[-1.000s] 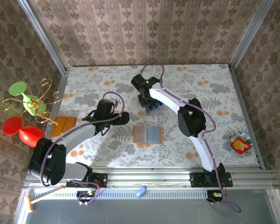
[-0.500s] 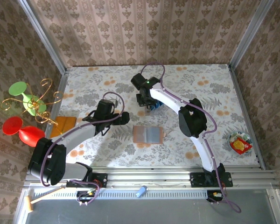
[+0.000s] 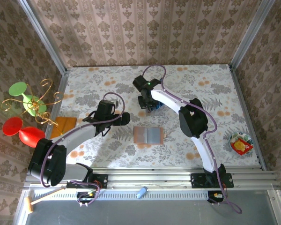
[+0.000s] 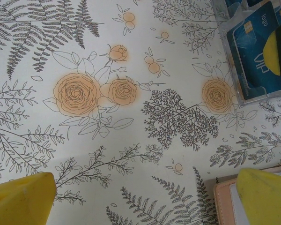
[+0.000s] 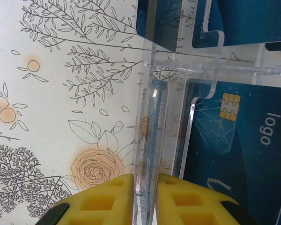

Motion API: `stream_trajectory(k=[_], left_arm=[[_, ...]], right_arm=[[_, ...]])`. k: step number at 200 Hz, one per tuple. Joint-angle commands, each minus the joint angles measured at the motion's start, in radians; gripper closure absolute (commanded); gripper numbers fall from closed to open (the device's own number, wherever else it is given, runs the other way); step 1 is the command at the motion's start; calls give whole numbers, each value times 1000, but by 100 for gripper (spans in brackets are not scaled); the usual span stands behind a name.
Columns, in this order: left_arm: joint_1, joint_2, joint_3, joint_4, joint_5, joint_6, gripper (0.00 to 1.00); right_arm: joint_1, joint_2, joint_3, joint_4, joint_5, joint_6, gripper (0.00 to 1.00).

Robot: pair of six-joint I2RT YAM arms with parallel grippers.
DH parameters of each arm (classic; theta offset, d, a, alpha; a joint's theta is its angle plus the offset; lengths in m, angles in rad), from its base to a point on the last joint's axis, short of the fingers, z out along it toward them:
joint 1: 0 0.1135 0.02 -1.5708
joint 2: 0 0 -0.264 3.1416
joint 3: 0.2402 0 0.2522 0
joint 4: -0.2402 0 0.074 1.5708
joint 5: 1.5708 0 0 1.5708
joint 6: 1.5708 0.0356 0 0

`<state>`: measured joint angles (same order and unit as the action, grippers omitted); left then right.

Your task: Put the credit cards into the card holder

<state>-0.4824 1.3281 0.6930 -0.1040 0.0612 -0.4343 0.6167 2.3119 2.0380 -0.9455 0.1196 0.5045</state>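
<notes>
The card holder (image 3: 148, 135) lies open and flat at mid-table, tan outside and grey inside; its corner (image 4: 223, 201) shows in the left wrist view. Blue credit cards (image 5: 243, 140) stand in a clear slotted rack (image 3: 153, 106) further back, and they (image 4: 253, 51) also show in the left wrist view. My right gripper (image 5: 146, 199) is part open around the rack's clear upright side wall (image 5: 152, 117), beside a card with a gold chip. My left gripper (image 4: 145, 204) hovers open over bare cloth just left of the card holder, nothing between its fingers.
A flat orange-brown square (image 3: 64, 125) lies at the table's left edge. A small bowl with red and yellow contents (image 3: 240, 143) sits at the right edge. Red and green ornaments (image 3: 25, 117) hang outside the left rail.
My right gripper has shifted very slightly toward the near side of the table. The left arm has stayed put.
</notes>
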Motion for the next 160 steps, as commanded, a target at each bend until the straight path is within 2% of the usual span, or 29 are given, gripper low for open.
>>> stream_trajectory(k=[1, 58, 160], left_arm=[[8, -9, -13, 12, 15, -15, 0], [9, -6, -14, 13, 14, -16, 0], [9, -7, -16, 15, 15, -16, 0]], right_arm=[[-10, -14, 20, -21, -9, 10, 79], [-21, 2, 42, -28, -13, 7, 80], [-29, 9, 47, -15, -47, 17, 91]])
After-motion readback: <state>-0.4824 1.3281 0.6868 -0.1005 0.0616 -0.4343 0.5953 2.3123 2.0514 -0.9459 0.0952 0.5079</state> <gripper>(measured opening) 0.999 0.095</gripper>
